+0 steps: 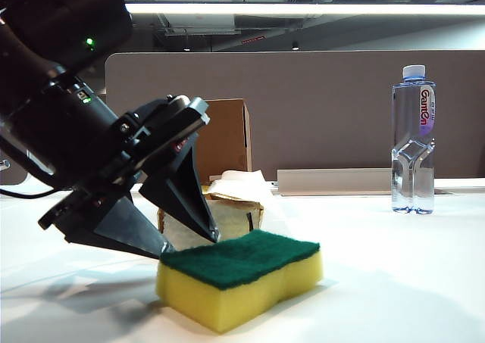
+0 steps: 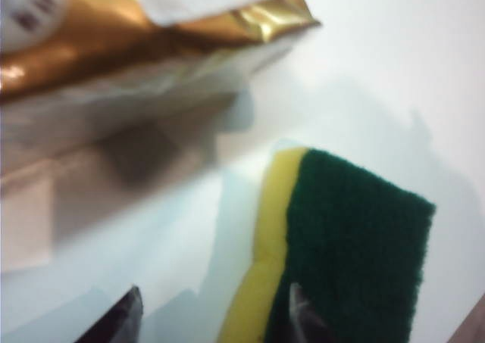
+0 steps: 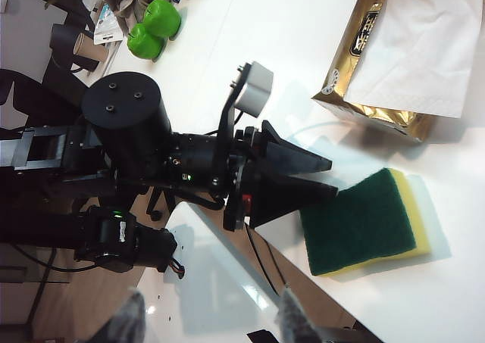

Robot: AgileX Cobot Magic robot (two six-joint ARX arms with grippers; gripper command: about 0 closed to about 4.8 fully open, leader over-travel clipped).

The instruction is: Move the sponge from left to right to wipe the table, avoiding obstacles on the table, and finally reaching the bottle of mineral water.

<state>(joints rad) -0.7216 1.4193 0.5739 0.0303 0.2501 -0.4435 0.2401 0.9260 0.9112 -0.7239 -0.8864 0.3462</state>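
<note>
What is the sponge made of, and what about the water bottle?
The sponge looks like soft yellow foam with a rough, fuzzy dark green scrubbing layer on top. The water bottle looks like clear, shiny plastic: you can see through it, and it has a white cap and a printed label.

Open-plan office turned robot test area.

A grey partition screen [image 1: 303, 108] stands behind the white counter [image 1: 394, 267], under an exposed ceiling with a long strip light [image 1: 303, 8] and bare ducts. From the right wrist view, paper cups [image 3: 79, 46], green apple-shaped objects [image 3: 155, 26] and small clutter sit at the counter's far end, with wood-look flooring [image 3: 68, 313] beneath.
</note>
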